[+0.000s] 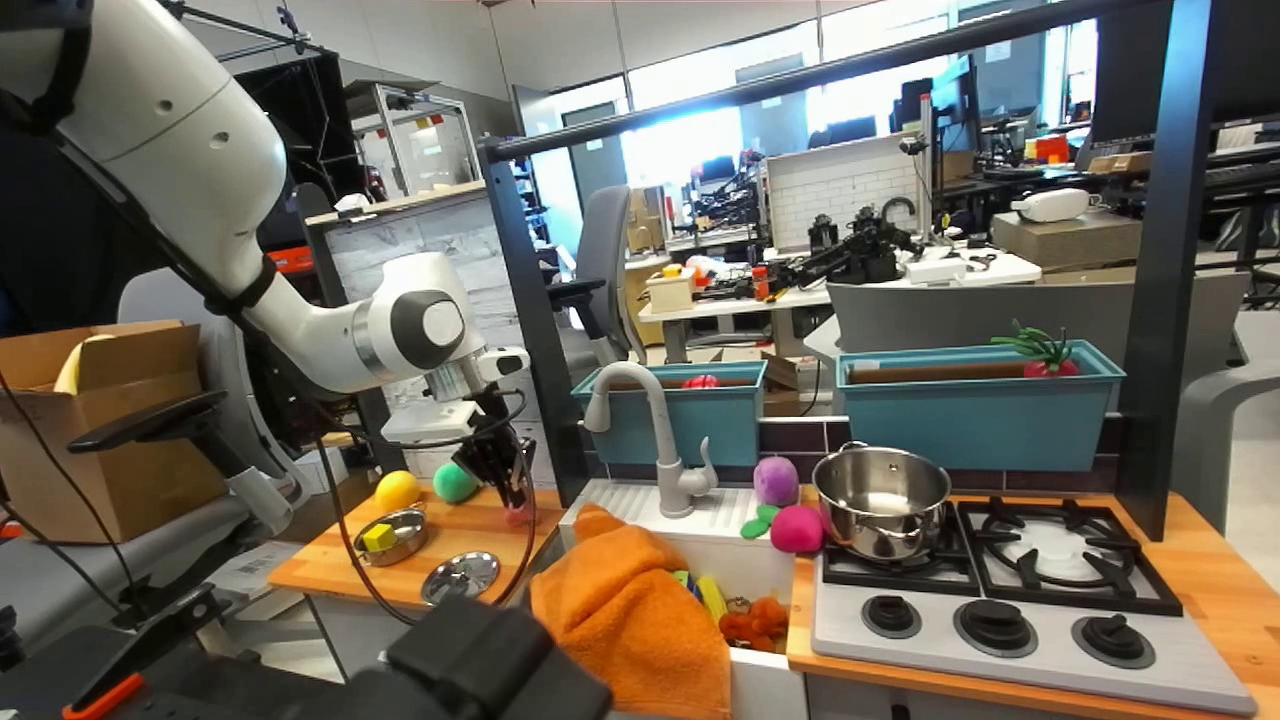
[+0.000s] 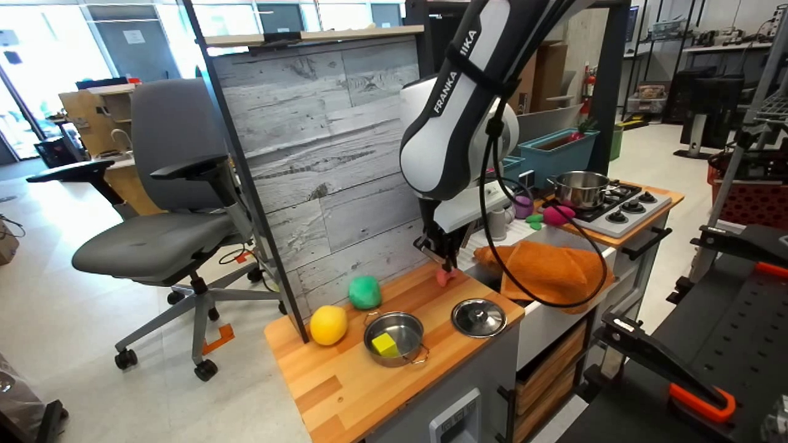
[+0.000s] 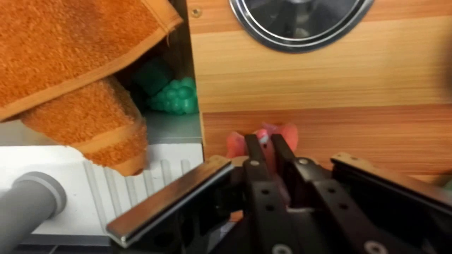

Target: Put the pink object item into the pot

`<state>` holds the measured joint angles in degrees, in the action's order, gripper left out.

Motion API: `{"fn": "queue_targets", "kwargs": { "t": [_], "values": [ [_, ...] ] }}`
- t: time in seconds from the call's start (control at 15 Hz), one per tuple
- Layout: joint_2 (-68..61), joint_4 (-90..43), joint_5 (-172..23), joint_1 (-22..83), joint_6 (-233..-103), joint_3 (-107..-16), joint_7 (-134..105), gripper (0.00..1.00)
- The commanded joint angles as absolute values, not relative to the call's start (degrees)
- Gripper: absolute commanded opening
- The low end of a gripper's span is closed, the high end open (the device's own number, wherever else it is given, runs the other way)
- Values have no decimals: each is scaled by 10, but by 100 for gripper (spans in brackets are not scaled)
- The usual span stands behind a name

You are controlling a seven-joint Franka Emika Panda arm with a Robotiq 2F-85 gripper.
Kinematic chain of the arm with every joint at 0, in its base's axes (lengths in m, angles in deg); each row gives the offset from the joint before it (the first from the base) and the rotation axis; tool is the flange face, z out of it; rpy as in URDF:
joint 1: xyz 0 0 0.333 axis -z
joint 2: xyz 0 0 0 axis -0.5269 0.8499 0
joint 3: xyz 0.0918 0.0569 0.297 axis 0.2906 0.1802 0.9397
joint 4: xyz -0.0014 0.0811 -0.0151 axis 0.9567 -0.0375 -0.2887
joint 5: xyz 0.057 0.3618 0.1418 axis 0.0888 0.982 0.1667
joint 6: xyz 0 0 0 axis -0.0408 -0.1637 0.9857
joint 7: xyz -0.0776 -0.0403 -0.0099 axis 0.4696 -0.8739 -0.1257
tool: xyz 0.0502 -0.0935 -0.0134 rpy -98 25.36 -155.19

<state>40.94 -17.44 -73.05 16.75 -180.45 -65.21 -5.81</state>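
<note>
1 gripper (image 3: 264, 137) pinching pink object (image 2: 444, 278); pot (image 1: 880, 500) on stove (image 1: 1055, 632).

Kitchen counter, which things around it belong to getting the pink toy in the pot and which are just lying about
For the job:
claw
pink toy between its tips
stove pot, likely the one meant

Lying about:
orange towel
metal lid
yellow ball
green ball
purple toy
magenta toy
yellow block
shallow pan, probably

In the wrist view, the tool (image 3: 264, 137) partly hides the pink object (image 3: 269, 151), edges cut off the lid (image 3: 300, 21) and orange towel (image 3: 70, 46), and a dark shape (image 3: 447, 67) at right is blurred.
</note>
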Motion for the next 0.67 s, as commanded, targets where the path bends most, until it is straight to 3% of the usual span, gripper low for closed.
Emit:
{"fn": "queue_targets", "kwargs": {
  "t": [0.0,0.33,0.6],
  "values": [
    [325,-271,-757,168,-1779,-682,-31,3],
    [230,-347,-752,233,-1771,-678,-78,3],
    [194,-314,-729,316,-1699,-663,-123,3]
  ]
}}
